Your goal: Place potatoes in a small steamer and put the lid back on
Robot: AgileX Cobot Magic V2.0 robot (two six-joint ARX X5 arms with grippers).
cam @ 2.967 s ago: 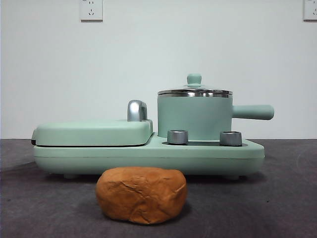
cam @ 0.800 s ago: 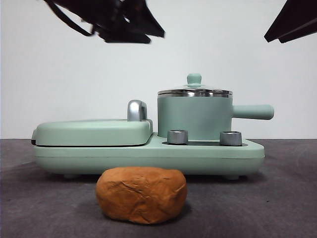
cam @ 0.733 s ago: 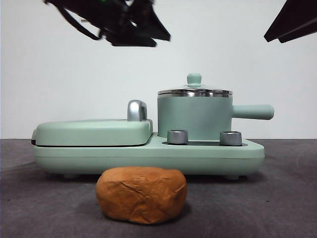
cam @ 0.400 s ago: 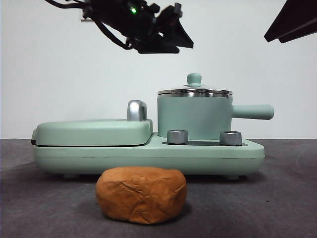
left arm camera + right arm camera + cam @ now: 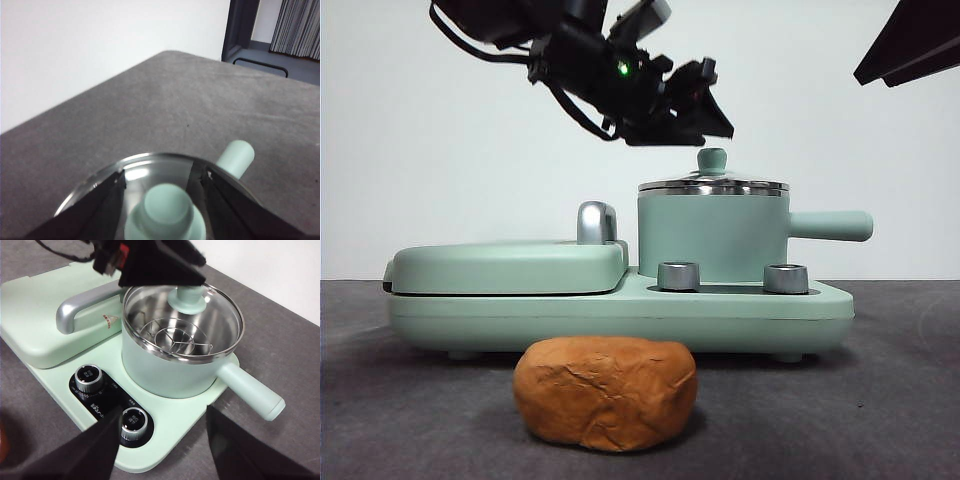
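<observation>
The potato (image 5: 605,392), an orange-brown wrinkled lump, lies on the grey table in front of the appliance. The small steamer (image 5: 713,235) is a mint-green pot standing on the base's right half, handle (image 5: 830,225) pointing right. Its glass lid (image 5: 200,315) is on, and a wire rack shows through it. My left gripper (image 5: 712,125) hangs open just above the lid's knob (image 5: 712,158); in the left wrist view the jaws of the left gripper (image 5: 162,175) flank the knob (image 5: 165,212) without touching it. My right gripper (image 5: 164,410) is open and empty, high at the right above the base.
The flat mint-green griddle (image 5: 510,265) with a chrome handle (image 5: 597,222) fills the base's left half. Two steel dials (image 5: 679,276) sit on the base in front of the pot. The right arm shows as a black tip (image 5: 910,40) at the top right corner.
My left arm has swung in from the upper left, moving right and down until its open jaws hang over the lid's knob. The right arm has moved slightly down into view and opened its gripper; the potato and lid have not moved.
</observation>
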